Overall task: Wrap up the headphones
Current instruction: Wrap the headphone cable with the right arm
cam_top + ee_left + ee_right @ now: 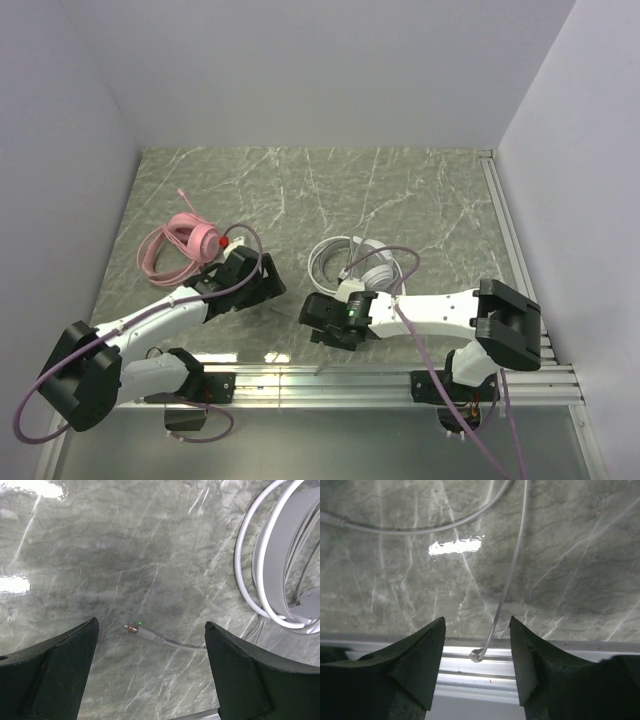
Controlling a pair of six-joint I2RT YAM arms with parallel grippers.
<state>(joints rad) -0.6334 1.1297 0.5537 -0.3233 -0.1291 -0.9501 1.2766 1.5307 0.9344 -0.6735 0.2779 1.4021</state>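
From above, the all-pink over-ear headphones [185, 248] lie at the left of the grey-green marbled desk [420, 190]. The white over-ear headphones [372, 265] sit near the middle, ringed by loose loops of their thin pale cable [322, 262]. The left tool [262, 285] hangs between the two headsets and the right tool [315, 325] sits just on the near side of the white one. A lilac hose [405, 258] from the right arm arches over the white headset, and I judge that a sweep of that arm could hook it and drag the whole thing.

In the left wrist view, the left tool [151, 625] stands wide open over bare desk, gripping nothing. The small metal jack plug [132, 627] lies flat between its fingers. The plug is slim and the marble is slick, so closing on it could flick it aside or scrape the desk.

In the right wrist view, the right tool [477, 620] is partly open. The pale cable runs through the gap without being pinched and ends in a small curl on the ribbed aluminium rail [560, 662] at the near edge. That curl could catch in a groove of the rail – a pull would then tug the white headset and spill its loops.

Overhead light glares off the polished desk, which may hide the pale cable. Plain pale walls [300, 70] close in the far side and both flanks.
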